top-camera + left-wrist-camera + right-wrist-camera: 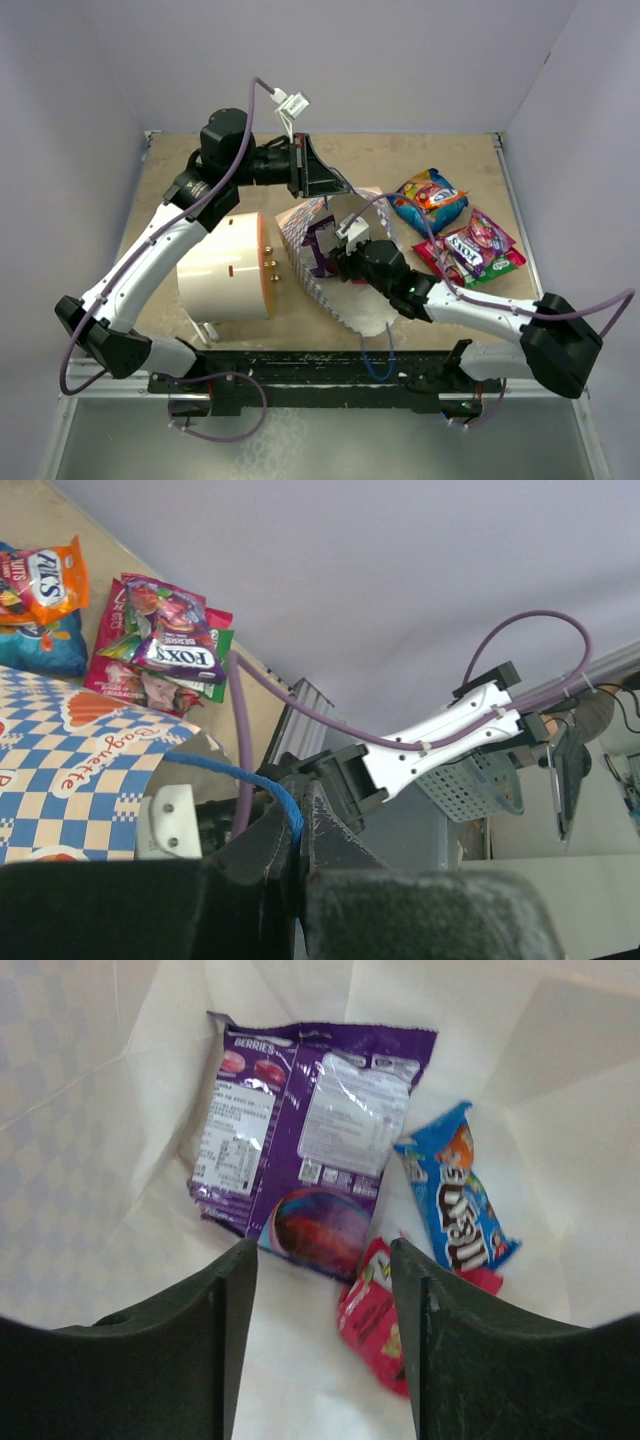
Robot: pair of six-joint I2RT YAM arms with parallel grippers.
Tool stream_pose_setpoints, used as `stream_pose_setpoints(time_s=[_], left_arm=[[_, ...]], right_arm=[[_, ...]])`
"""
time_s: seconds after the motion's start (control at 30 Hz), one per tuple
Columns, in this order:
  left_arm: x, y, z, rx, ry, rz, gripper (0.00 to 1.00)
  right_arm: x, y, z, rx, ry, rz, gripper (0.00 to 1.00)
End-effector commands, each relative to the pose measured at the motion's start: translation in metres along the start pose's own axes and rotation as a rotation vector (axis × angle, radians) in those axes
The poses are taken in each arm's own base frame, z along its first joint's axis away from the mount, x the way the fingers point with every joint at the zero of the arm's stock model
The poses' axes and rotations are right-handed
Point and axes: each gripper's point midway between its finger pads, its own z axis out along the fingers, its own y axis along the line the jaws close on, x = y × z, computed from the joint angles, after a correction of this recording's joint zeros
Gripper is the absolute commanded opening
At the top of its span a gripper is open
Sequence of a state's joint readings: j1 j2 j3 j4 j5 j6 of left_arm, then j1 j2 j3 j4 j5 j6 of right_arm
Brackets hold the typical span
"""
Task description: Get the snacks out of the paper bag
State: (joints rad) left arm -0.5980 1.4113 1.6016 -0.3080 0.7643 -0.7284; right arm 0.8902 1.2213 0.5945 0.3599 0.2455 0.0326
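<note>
The checkered paper bag (340, 290) lies mid-table, its mouth held up. My left gripper (297, 820) is shut on the bag's blue cord handle (240, 775), above the bag (70, 770). My right gripper (322, 1260) is open inside the bag (90, 1140), its fingers pointing at a purple packet (310, 1140), a blue packet (455, 1200) and a red packet (375, 1325) on the bag's white floor. The purple packet also shows in the top view (322, 245). Outside the bag lie an orange packet on a blue packet (430, 197) and a pile of pink, purple and green packets (470, 248).
A big white cylinder with a tan face (228, 265) lies left of the bag. Grey walls close the table at the back and sides. The loose packets also show in the left wrist view (165, 645).
</note>
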Motion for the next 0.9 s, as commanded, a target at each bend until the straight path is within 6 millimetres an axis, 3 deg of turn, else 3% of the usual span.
stream_pose_setpoints(time_s=[0.0, 0.23, 0.47, 0.67, 0.8, 0.87], left_arm=[[-0.011, -0.038, -0.014, 0.115, -0.042, 0.058, 0.00], [-0.011, -0.033, -0.010, 0.102, -0.048, 0.023, 0.00], [-0.010, -0.026, -0.005, 0.076, -0.062, 0.005, 0.00], [-0.006, -0.018, -0.004, 0.051, -0.061, -0.008, 0.00], [-0.005, -0.016, -0.002, 0.050, -0.060, -0.013, 0.00], [-0.005, -0.016, -0.002, 0.049, -0.060, -0.016, 0.00]], right_arm=[[-0.029, 0.002, 0.014, 0.024, -0.148, 0.099, 0.55], [-0.025, 0.010, 0.037, 0.021, -0.116, 0.098, 0.60], [-0.018, 0.016, 0.023, 0.061, -0.058, 0.116, 0.60], [-0.019, 0.032, 0.002, -0.018, -0.069, 0.178, 0.48], [-0.004, 0.036, 0.010, 0.002, -0.020, 0.238, 0.49], [-0.006, 0.039, 0.020, 0.003, -0.031, 0.255, 0.49]])
